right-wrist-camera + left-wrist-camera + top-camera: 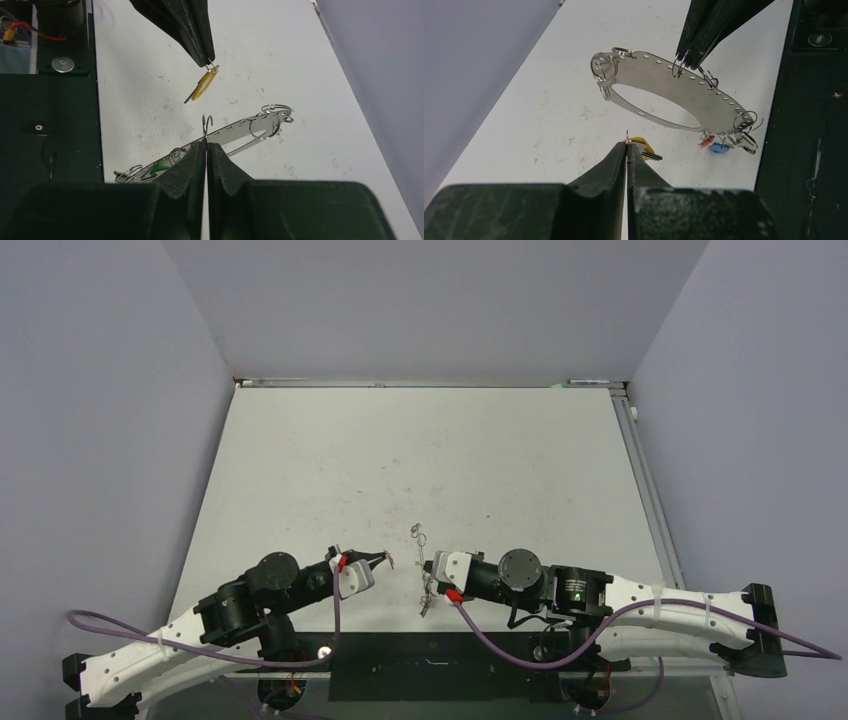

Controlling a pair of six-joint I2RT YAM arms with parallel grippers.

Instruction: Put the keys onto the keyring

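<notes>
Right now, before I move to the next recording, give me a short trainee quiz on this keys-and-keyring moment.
1. True or false: the yellow key already hangs on the keyring.
2. The right fingers pinch: A) a blue tag, B) a small wire ring on the keyring, C) nothing.
3. Which fingers hold the yellow key?
Key: 1 false, it dangles apart from the keyring. 2 B. 3 the left fingers, shut on its little ring.
</notes>
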